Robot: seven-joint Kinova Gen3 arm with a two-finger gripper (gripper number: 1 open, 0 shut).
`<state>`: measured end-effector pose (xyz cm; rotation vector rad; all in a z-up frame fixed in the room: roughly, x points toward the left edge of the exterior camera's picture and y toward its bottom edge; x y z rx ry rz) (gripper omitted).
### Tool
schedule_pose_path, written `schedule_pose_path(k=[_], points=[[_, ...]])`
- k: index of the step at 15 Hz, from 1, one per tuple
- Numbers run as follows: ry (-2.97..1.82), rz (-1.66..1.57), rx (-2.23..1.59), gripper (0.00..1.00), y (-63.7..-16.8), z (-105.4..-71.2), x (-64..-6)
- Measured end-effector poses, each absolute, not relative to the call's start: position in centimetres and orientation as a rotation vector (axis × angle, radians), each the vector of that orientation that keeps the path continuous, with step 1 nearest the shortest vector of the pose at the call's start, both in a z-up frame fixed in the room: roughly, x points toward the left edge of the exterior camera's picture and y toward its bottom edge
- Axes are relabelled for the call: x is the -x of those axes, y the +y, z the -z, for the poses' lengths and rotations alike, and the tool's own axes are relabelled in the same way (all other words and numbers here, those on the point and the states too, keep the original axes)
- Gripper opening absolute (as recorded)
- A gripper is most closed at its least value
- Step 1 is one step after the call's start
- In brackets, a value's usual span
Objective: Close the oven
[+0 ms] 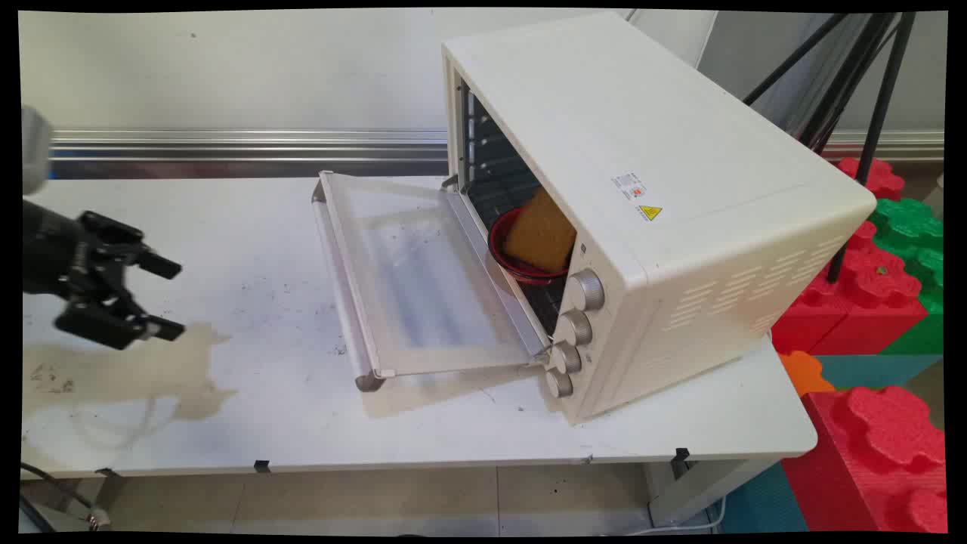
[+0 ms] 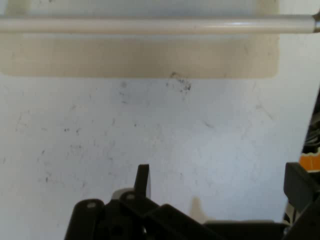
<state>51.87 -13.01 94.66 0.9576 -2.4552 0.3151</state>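
The gripper (image 1: 162, 298) hangs empty above the white table (image 1: 264, 408), fingers spread wide, well left of the toaster oven (image 1: 665, 211). The oven's door (image 1: 423, 287) lies folded down flat; its handle bar (image 2: 160, 25) looks stiff and light, the obvious place to grip. Inside, a brown sponge-like slab (image 1: 540, 230) leans in a red bowl (image 1: 505, 253). The tabletop is scuffed; foam blocks (image 1: 876, 302) are stacked to the right.

Bright even light, soft shadows, perhaps slight blur.
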Motion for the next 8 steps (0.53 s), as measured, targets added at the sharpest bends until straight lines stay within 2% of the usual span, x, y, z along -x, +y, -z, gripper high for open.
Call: schedule_pose_path(k=[8], points=[[-2.507,-0.319,-0.958,1.00,-16.7,-91.0,-49.5]])
